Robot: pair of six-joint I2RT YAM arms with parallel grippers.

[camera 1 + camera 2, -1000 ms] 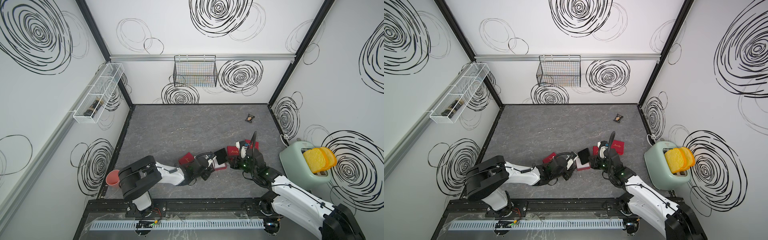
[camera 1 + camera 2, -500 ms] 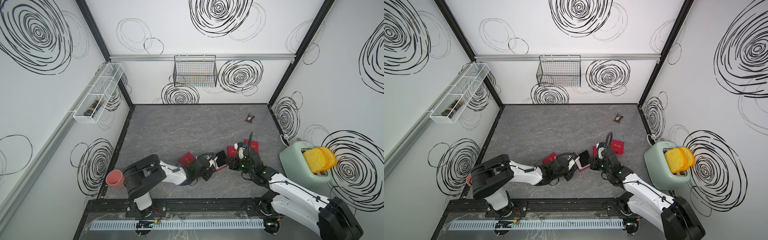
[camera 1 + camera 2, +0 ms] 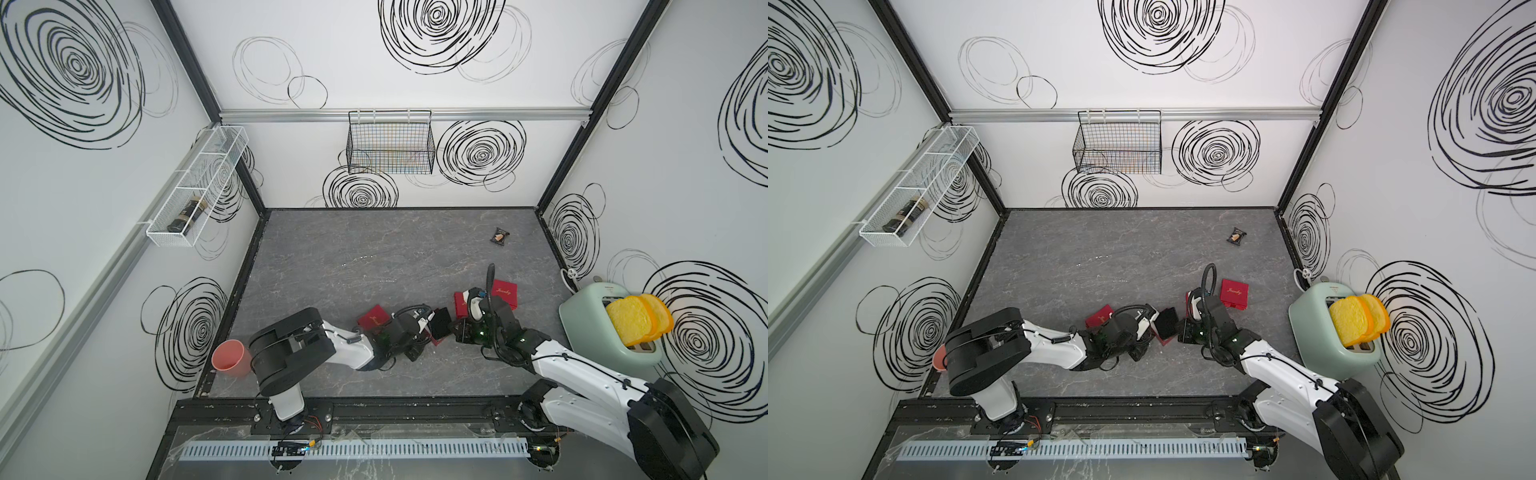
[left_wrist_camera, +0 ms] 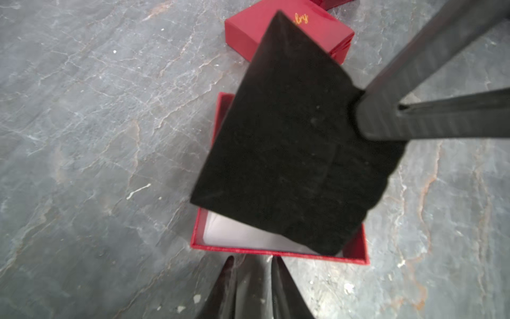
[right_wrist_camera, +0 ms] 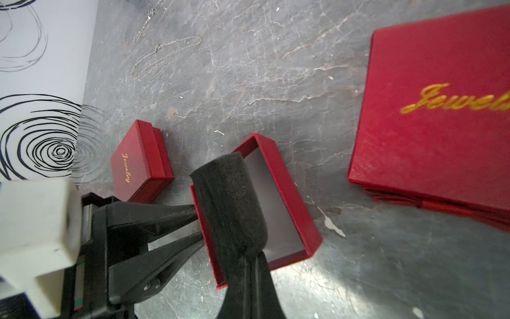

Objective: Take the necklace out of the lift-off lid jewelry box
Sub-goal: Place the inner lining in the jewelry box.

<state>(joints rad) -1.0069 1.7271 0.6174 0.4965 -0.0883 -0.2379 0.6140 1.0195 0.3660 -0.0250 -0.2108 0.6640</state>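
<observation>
The open red jewelry box (image 4: 276, 252) (image 5: 284, 176) (image 3: 434, 341) sits near the table's front, its white floor showing bare. My right gripper (image 5: 252, 256) (image 3: 455, 328) is shut on the box's black foam pad (image 4: 289, 152) (image 5: 229, 198) (image 3: 1168, 322), held tilted above the box. My left gripper (image 4: 254, 261) (image 5: 197, 226) (image 3: 424, 328) rests at the outside of the box's wall, jaws a little apart with nothing between them. No necklace shows in the box or on the pad's visible face. Two thin silver chains (image 5: 165, 52) lie on the table farther off.
A closed red box (image 3: 372, 317) (image 5: 140, 165) sits left of the open one. A red lid marked "Jewelry" (image 3: 505, 293) (image 5: 436, 116) lies to its right. A green toaster (image 3: 602, 328) stands at the right wall, a pink cup (image 3: 227, 357) front left, a snack packet (image 3: 500, 237) back right.
The right gripper has shifted slightly toward the front, still holding the pad over the box. The left gripper's jaws have narrowed a little at the box's wall.
</observation>
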